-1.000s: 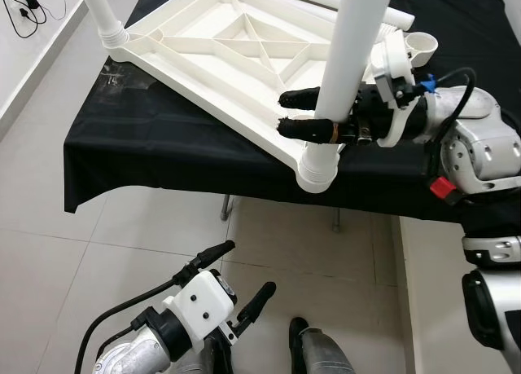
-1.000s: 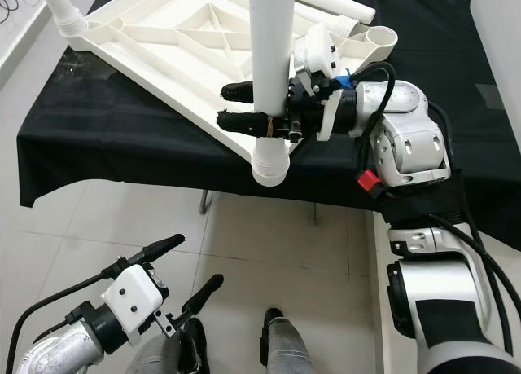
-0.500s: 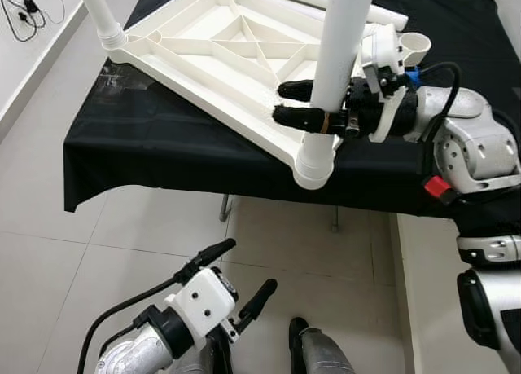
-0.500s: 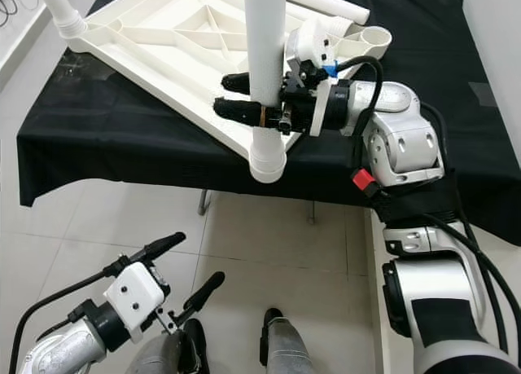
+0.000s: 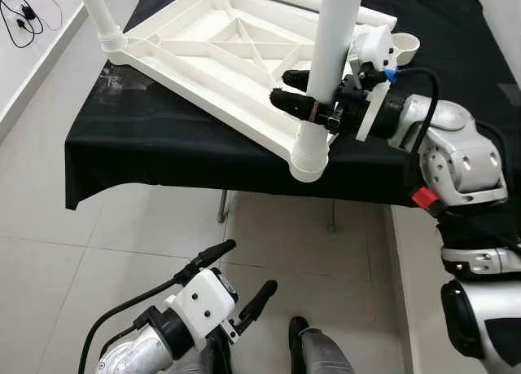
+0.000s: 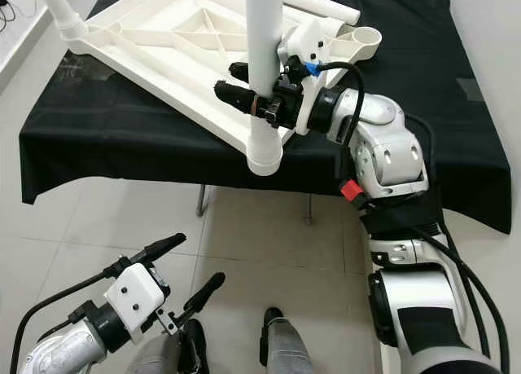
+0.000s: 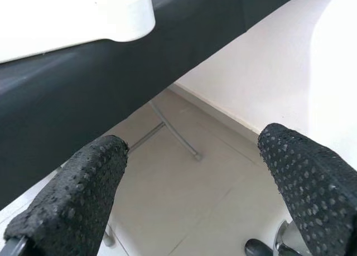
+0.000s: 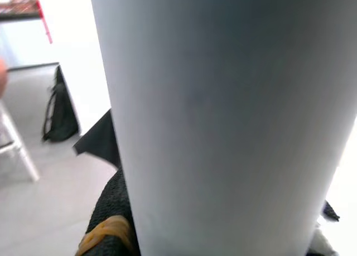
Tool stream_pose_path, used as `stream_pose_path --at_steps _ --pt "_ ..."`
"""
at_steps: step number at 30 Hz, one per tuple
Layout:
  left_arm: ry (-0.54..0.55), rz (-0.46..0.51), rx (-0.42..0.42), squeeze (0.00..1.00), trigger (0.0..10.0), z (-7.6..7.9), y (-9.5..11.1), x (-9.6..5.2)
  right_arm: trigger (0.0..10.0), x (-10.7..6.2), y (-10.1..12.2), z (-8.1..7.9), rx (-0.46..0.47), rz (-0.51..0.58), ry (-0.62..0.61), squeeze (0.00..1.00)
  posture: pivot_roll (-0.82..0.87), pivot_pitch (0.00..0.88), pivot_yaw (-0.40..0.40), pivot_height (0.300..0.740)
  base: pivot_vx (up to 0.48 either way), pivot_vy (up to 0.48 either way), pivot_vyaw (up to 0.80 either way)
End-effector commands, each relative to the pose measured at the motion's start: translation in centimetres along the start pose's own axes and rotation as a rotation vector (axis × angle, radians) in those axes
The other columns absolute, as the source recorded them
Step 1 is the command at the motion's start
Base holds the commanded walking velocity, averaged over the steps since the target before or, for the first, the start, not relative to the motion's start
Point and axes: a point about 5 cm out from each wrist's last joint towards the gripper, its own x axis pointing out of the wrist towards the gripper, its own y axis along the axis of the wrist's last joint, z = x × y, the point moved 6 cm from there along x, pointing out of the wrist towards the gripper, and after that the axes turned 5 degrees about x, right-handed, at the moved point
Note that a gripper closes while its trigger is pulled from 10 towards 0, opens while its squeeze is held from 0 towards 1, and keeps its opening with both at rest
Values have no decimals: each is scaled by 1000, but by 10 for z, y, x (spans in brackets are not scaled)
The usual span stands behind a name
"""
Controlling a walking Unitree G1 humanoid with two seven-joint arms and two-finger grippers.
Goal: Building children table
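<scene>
The right hand [image 5: 303, 97] grips a stiff, light, slippery plastic leg [image 5: 332, 40] low, near its socket; the left hand [image 5: 236, 284] hangs wide.

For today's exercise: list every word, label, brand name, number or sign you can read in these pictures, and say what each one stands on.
None can be read.
White tabletop, its leg and the black cloth: no print.
Right gripper, jaws closed on the leg: no legible marking.
Red tab on the right arm: no text to be made out.
</scene>
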Motion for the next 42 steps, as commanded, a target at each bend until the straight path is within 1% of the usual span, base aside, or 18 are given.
stream_pose_path --at_steps 1,2,3,8,12,15,16,21,22,23,24,25,27,28,30,31,32,42 --pt "-11 -24 -1 0 10000 4 -7 -3 10000 -8 -42 16 89 -124 -133 0 20 367 19 740 0 0 0" --pt "-11 -24 -1 0 10000 4 -7 -3 10000 -8 -42 16 89 -124 -133 0 20 367 19 740 0 0 0" --pt "-11 -25 0 0 10000 3 -8 -2 10000 -10 -42 19 81 -120 -181 0 20 365 20 740 0 0 0" --pt "-10 -24 3 0 10000 2 -9 -2 10000 -13 -43 15 86 -117 -208 0 16 362 24 740 0 0 0" --pt "-12 -23 6 0 10000 2 -9 -1 10000 -14 -44 17 70 -120 -250 0 14 359 24 740 0 0 0" --pt "-10 -23 8 0 10000 1 -10 -1 10000 -17 -44 23 59 -114 -335 0 11 354 21 740 0 0 0" --pt "-10 -23 8 0 10000 1 -10 -1 10000 -17 -44 23 59 -114 -335 0 11 354 21 740 0 0 0" --pt "-5 -23 10 0 10000 0 -11 0 10000 -19 -45 27 39 -115 -452 0 7 350 20 740 0 0 0" --pt "-4 -22 11 0 10000 0 -11 0 10000 -22 -46 30 20 -117 -511 0 7 348 19 740 0 0 0" --pt "-4 -22 11 0 10000 0 -11 0 10000 -22 -46 30 20 -117 -511 0 7 348 19 740 0 0 0" --pt "-3 -22 12 0 10000 -1 -12 1 10000 -26 -47 33 6 -111 -590 0 6 348 18 740 0 0 0" --pt "-3 -22 12 0 10000 -1 -12 1 10000 -26 -47 33 6 -111 -590 0 6 348 18 740 0 0 0" --pt "-2 -21 12 0 10000 -1 -12 1 10000 -32 -52 34 -12 -132 -665 0 6 348 18 740 0 0 0" --pt "-2 -21 12 0 10000 -1 -12 1 10000 -32 -52 34 -12 -132 -665 0 6 348 18 740 0 0 0" --pt "0 -20 12 0 10000 -1 -12 2 10000 -35 -64 29 11 -159 -742 0 -2 342 17 740 0 0 0" --pt "0 -20 12 0 10000 -1 -12 2 10000 -35 -64 29 11 -159 -742 0 -2 342 17 740 0 0 0" --pt "0 -19 12 0 10000 -2 -13 2 10000 -37 -70 28 28 -166 -793 0 0 340 17 740 0 0 0" --pt "14 -11 14 0 10000 -6 -12 4 10000 -30 -74 22 33 -173 -849 0 4 324 14 740 0 0 0"
